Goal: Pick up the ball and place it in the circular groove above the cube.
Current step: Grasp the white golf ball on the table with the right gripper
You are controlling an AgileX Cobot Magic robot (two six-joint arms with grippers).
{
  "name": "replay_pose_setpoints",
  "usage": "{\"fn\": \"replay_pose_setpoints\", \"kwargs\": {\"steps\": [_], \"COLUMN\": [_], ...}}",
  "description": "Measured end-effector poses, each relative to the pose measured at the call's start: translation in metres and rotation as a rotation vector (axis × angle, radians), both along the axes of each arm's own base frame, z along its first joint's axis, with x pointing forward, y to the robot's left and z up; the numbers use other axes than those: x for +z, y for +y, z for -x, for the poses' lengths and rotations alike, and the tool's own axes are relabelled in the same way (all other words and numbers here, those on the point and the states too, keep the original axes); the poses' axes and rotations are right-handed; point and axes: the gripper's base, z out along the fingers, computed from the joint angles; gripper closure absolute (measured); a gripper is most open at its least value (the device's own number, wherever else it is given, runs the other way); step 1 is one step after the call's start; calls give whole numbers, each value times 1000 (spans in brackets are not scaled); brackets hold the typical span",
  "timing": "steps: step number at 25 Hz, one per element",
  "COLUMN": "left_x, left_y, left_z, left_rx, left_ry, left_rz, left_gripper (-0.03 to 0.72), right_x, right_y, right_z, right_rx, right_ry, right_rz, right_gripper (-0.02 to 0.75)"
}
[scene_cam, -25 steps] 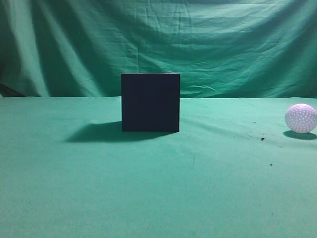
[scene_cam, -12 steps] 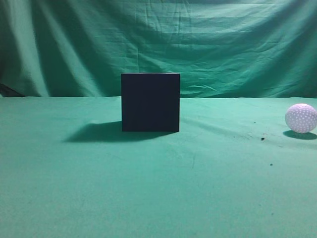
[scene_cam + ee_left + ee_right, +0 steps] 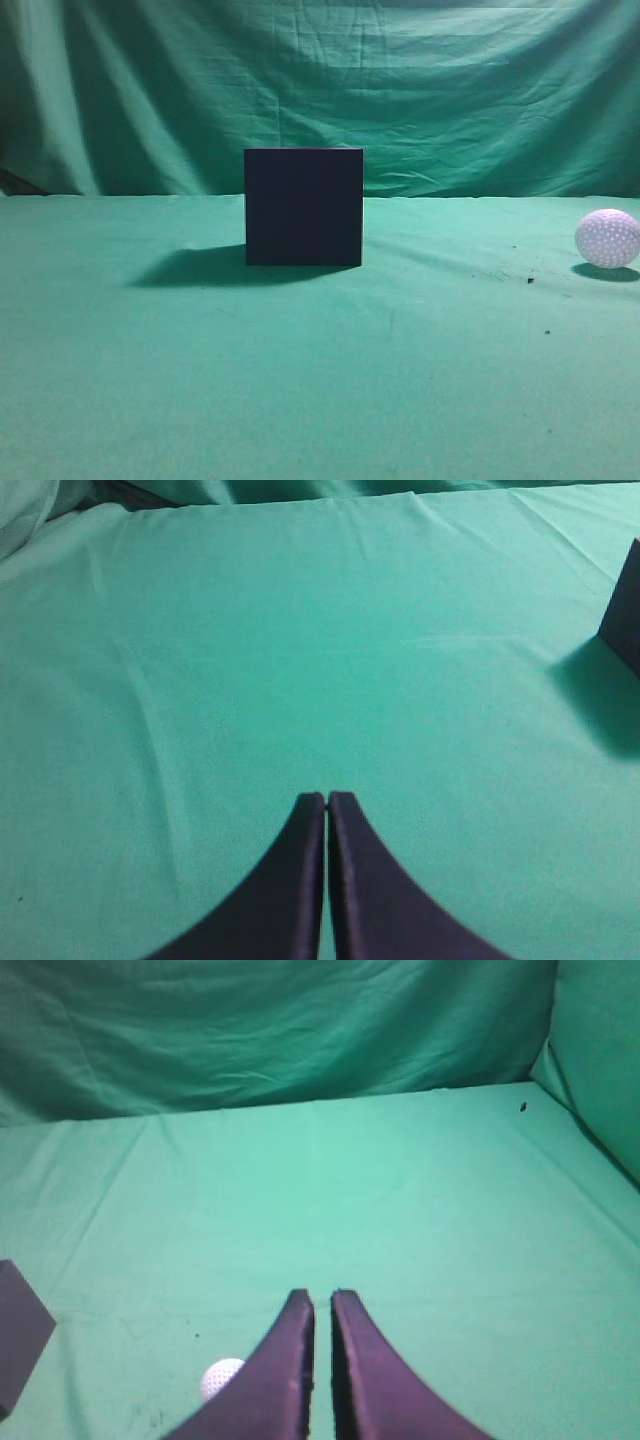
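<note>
While the small white dimpled ball (image 3: 607,238) lies on the green cloth tabletop (image 3: 320,380), well right of the matte dark cube (image 3: 304,206), nothing is done; both grippers' fingers (image 3: 327,810) (image 3: 320,1305) are pressed together, empty; picking and placing are left.

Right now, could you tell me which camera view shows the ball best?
The exterior view: the ball sits whole on the green cloth at the right edge, dimples visible. The right wrist view shows it small and dim, partly behind the closed right gripper. The left wrist view does not show it.
</note>
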Motion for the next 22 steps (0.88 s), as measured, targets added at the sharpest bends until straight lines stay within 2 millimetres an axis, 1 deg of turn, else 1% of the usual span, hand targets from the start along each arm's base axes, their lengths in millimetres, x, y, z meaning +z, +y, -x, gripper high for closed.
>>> {"fn": "replay_pose_setpoints", "kwargs": {"steps": [6,10,14,18,22], "left_x": [0,0,0,0,0], "left_y": [0,0,0,0,0], "left_z": [0,0,0,0,0], "left_rx": [0,0,0,0,0], "left_ry": [0,0,0,0,0], "left_rz": [0,0,0,0,0], "left_gripper": [688,688,688,688,688], "right_x": [-2,5,7,-8,-21], "right_y": [1,1,19,39,55], "right_z": [-9,-24,-45,-71,-102], "right_rx": [-2,14,160,242,265], "right_ry": [73,261,475,686,815], "right_rz": [17,109,198,235,214], "right_gripper": [738,738,738,738,738]}}
